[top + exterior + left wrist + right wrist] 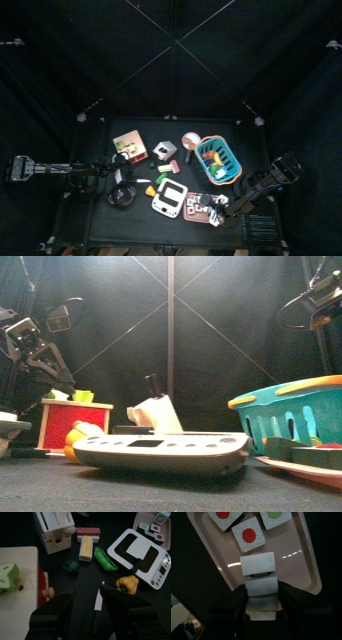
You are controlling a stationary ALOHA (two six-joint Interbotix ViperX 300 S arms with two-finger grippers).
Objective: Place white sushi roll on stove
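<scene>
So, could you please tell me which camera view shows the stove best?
The left wrist view: the stove lies close, its dark top plain. The top view shows it small; the front view, only its side; the right wrist view misses it.

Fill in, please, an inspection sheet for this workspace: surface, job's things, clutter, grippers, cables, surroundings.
surface: black table, crowded with toys.
job's things: stove near the front edge, a cleaver on it; sushi pieces lie on the pink tray.
clutter: teal basket, pinkish board, green pod, yellow pepper.
grippers: right gripper over the tray, jaws apart around a row of white blocks; left gripper open, empty.
cables: a loop by the left arm, clear of the table.
surroundings: black curtains; no person seen.
</scene>
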